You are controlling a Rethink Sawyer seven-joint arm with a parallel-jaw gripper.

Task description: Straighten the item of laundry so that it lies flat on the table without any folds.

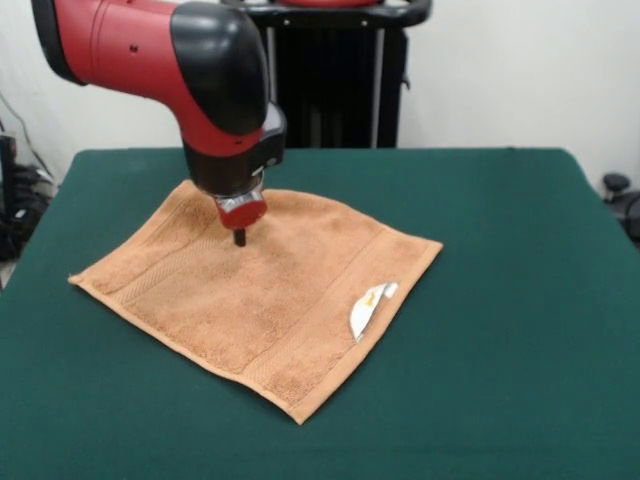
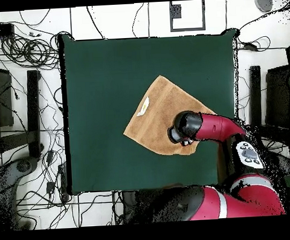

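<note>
towel (image 1: 270, 300) flat on table (image 1: 500, 300); pincer (image 1: 239, 238) touching it

The towel (image 1: 250, 290) at the centre of the front view is orange-tan all over, with a looped terry texture and woven border bands of the same colour running as slightly ribbed stripes near two of its edges. A small white label (image 1: 368, 308) at its right edge carries a faint yellowish mark. The table (image 1: 500, 300) is a uniform dark green, plain and unpatterned. The arm (image 1: 150, 50) in the upper left of the frame is bright red with a glossy black section, and the gripper (image 1: 240, 236) has a red round part ringed with silver and a black tip.
</note>
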